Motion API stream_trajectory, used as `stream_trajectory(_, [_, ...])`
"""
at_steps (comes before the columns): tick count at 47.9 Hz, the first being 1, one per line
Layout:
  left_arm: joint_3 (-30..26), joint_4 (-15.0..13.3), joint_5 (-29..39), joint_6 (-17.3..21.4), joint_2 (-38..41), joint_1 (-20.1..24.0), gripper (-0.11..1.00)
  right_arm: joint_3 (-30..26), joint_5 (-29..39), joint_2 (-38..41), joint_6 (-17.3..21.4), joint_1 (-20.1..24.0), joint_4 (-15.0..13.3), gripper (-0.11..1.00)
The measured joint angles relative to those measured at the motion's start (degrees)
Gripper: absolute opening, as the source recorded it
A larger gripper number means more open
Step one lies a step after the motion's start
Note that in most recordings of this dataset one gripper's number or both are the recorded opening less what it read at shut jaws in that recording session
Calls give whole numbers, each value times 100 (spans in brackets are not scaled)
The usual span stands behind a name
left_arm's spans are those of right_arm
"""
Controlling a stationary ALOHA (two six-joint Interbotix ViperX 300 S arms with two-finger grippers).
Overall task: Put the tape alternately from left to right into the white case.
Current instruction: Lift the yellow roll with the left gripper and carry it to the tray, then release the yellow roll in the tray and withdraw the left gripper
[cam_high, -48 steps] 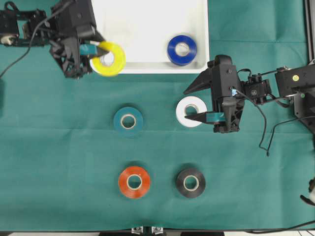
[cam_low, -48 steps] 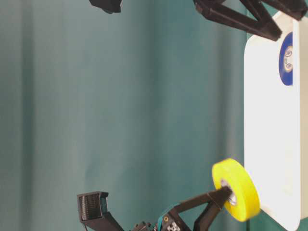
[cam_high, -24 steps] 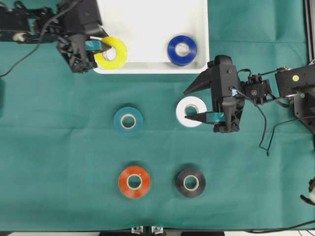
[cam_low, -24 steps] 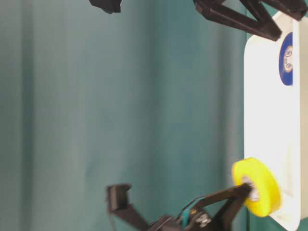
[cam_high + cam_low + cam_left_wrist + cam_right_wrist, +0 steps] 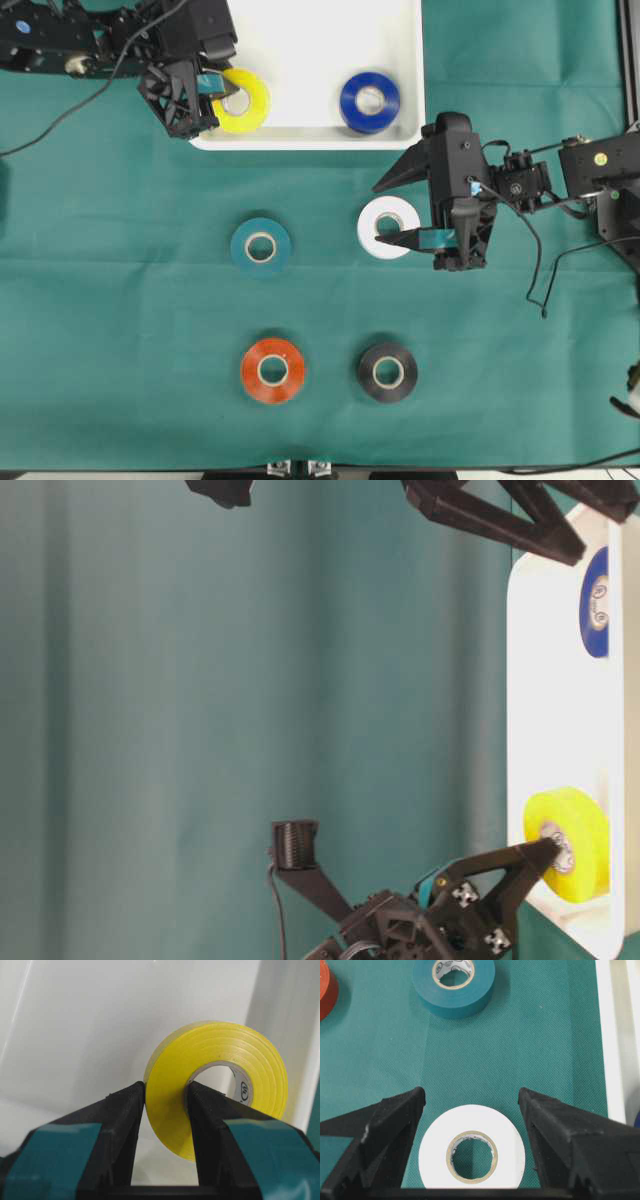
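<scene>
- Table with green cloth carries everything.
- White case sits at the top edge, centre.
- Lying flat on the cloth: teal roll, white roll, red-orange roll, black roll, in two rows of two.

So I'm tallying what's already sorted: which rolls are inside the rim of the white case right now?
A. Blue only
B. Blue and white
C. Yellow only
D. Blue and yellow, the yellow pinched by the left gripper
D: the blue roll lies in the white case, and the yellow roll is over its floor, clamped by the left gripper.
</scene>
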Motion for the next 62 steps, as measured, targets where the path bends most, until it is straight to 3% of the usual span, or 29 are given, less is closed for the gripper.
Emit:
stream_trajectory(21, [-97,9,35,0,149,62,0,9,0,62,0,9,-9,81])
stream_trajectory(27, [-97,9,62,9,141,62,22,9,0,62,0,9,0,81])
stream_trajectory(36, [-88,9,97,9,35,70,74,9,0,70,0,9,-9,81])
stream_trajectory(62, [70,0,211,-18,-299,-9,70,9,0,70,0,9,0,81])
